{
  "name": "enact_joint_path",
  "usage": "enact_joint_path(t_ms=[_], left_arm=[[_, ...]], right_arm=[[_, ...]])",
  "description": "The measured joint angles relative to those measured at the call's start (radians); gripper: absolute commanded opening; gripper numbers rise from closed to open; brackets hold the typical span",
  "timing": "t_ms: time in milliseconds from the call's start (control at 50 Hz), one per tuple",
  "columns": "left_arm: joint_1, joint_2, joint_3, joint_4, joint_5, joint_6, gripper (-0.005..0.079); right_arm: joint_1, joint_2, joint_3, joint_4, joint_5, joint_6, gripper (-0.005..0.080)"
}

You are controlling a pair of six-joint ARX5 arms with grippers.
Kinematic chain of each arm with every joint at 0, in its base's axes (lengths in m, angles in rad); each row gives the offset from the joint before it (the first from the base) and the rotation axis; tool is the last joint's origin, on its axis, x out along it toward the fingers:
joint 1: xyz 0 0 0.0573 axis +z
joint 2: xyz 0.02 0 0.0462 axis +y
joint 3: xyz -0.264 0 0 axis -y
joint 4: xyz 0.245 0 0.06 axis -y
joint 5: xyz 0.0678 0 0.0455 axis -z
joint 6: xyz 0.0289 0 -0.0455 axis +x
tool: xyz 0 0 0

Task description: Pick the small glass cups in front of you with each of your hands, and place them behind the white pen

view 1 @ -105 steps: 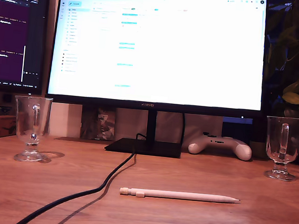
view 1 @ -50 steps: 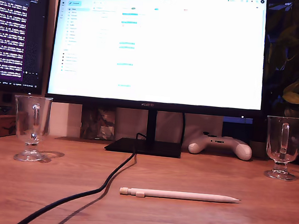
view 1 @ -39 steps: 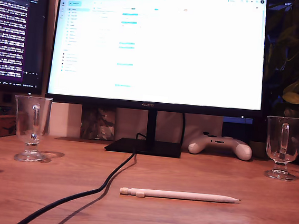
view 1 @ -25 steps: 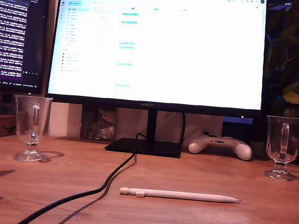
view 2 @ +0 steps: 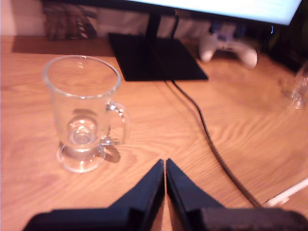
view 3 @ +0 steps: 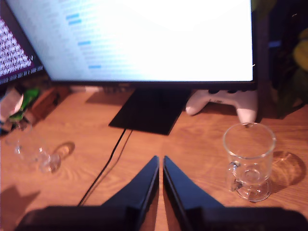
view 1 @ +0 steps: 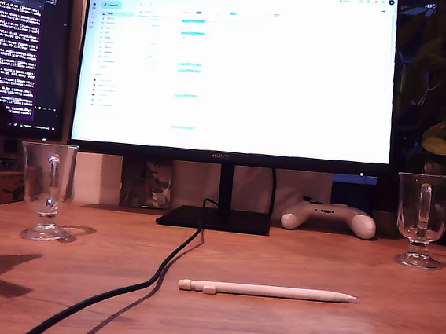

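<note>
Starting stage only: first pincer (view 2: 165, 166) and second pincer (view 3: 160, 162) both pressed together, empty. Both glass cups (view 1: 47, 189) (view 1: 421, 218) untouched on worktop (view 1: 270, 329), white pen (view 1: 268, 292) between them; nothing placed.

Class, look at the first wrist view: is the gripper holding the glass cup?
No. My first gripper is shut on nothing, its tips short of the glass cup standing on the desk.
</note>
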Motion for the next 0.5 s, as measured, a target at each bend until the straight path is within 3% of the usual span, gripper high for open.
enact_joint_path(t_ms=[100,160,360,500], left_arm=[[0.0,0.061,0.0,0.071,0.006,0.039,0.0203],[0.0,0.091,0.0,0.103,0.006,0.059,0.0252],[0.0,0.187,0.002,0.188,0.014,0.117,0.0348],[0.0,0.247,0.002,0.269,0.014,0.145,0.0364]], right_arm=[[0.0,0.005,0.0,0.0,0.0,0.0,0.0002],[0.0,0.005,0.0,0.0,0.001,0.0,0.0002],[0.0,0.005,0.0,0.006,0.004,0.0,0.0002],[0.0,0.005,0.001,0.008,0.004,0.0,0.0002]])
